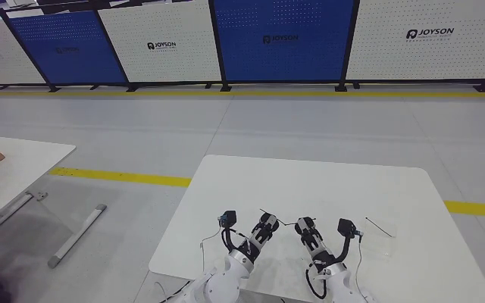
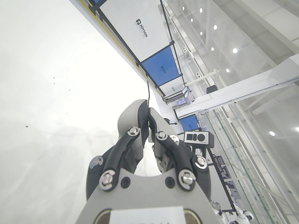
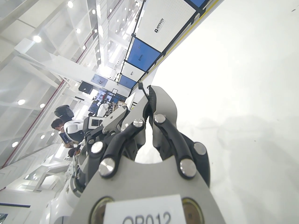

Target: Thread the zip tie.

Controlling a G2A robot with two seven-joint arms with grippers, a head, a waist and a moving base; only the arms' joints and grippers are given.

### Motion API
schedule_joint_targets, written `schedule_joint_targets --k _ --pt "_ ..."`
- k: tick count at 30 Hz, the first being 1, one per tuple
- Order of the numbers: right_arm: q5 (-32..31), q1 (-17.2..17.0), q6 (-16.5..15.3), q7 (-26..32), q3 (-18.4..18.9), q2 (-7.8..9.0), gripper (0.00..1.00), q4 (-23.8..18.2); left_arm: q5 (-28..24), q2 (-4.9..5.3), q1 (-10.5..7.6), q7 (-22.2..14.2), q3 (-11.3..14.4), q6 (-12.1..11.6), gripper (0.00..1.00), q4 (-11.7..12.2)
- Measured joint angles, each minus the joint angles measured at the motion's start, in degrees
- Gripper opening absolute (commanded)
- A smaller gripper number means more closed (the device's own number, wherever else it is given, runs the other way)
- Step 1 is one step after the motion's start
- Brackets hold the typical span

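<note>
There's the left gripper [image 2: 147,109], pinched tight on the thin black plastic zip tie [image 2: 148,90], slim tail poking out past its fingertips. The right gripper [image 3: 148,100] is clamped too, on the tie's blocky head end. From above, they sit nose to nose near the six o'clock edge of the white table [image 1: 318,182], strap bridging them. Whether tip meets head is too fine to tell. A second thin black strip [image 1: 378,226] lies at three o'clock of the right gripper.

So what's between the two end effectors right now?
In the top view, only a thin black zip tie crosses the gap between the left end effector and the right end effector, over the white table.
</note>
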Motion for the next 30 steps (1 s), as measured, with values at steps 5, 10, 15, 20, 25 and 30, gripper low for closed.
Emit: schedule_joint_targets --k 5,10,15,20,25,30 --pt "-0.5 -0.7 -0.9 -0.9 0.5 -0.20 0.00 -0.2 0.0 0.00 0.00 0.0 0.0 0.0 0.00 0.0" --pt "-1.1 -2.3 -2.6 -2.1 2.0 -0.08 0.00 -0.6 0.0 0.00 0.00 0.0 0.0 0.0 0.00 0.0" --pt "-1.1 -2.4 -2.6 -2.0 2.0 -0.08 0.00 -0.7 0.0 0.00 0.00 0.0 0.0 0.0 0.00 0.0" --pt "-0.4 -2.4 -3.4 0.0 2.2 -0.21 0.00 -0.8 0.0 0.00 0.00 0.0 0.0 0.0 0.00 0.0" --pt "0.1 -2.2 -3.9 1.1 2.6 -0.38 0.00 -0.3 0.0 0.00 0.00 0.0 0.0 0.0 0.00 0.0" --pt "-0.2 -2.1 -3.6 1.1 2.8 -0.62 0.00 -0.1 0.0 0.00 0.00 0.0 0.0 0.0 0.00 0.0"
